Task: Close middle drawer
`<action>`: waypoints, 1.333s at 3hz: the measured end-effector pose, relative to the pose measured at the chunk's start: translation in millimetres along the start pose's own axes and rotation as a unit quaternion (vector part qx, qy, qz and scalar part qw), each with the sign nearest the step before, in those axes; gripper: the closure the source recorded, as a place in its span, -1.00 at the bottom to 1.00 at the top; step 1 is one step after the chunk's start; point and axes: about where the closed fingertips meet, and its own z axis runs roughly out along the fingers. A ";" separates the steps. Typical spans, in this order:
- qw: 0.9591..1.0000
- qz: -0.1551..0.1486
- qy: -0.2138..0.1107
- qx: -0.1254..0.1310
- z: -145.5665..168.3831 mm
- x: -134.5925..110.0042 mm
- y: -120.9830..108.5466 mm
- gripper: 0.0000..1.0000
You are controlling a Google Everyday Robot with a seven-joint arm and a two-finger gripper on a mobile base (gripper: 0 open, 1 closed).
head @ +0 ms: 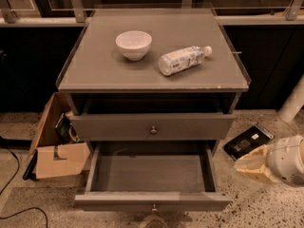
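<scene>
The middle drawer (152,175) stands pulled out; my gripper (256,165) hangs beyond the tabletop's (104,65) front right corner, parted or closed, I can't tell.

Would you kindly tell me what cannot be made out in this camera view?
- Hand, low right of the middle drawer: the arm behind it is cut off by the right edge.
- Anything below the middle drawer: hidden by its pulled-out body.
- Bottle label: too small to read.
</scene>
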 end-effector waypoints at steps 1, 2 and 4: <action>1.000 -0.001 -0.002 -0.007 2.4 1.8 2.1 1.00; 0.999 -0.004 -0.008 -0.033 11.1 8.9 9.8 1.00; 0.992 0.026 -0.027 -0.118 51.8 51.7 17.6 1.00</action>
